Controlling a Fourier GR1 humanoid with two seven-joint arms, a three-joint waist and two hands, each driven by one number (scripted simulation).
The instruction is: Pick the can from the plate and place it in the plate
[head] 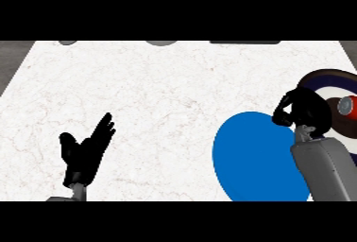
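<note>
step: pick phase; can not yet lifted, judged from it lying on the striped plate.
right hand [301,109]: black, fingers curled over the left part of the striped plate, just beside the can; contact with the can cannot be told; nothing seen clamped.
can [346,106]: red body, grey round top, cylindrical; seen at the right edge, partly cut off, resting on the striped plate.
striped plate [327,78]: round, concentric dark-red, navy and white rings, glossy; far right of the counter.
blue plate [254,160]: plain flat blue disc, smooth, empty as seen; just left of the striped plate, partly hidden by the right forearm.
left hand [85,151]: fingers straight and apart, resting at lower left.
counter [153,94]: white marble-like, faint veins.
next: fingers to be wrapped round the can, can raised, carried left over the blue plate.
</note>
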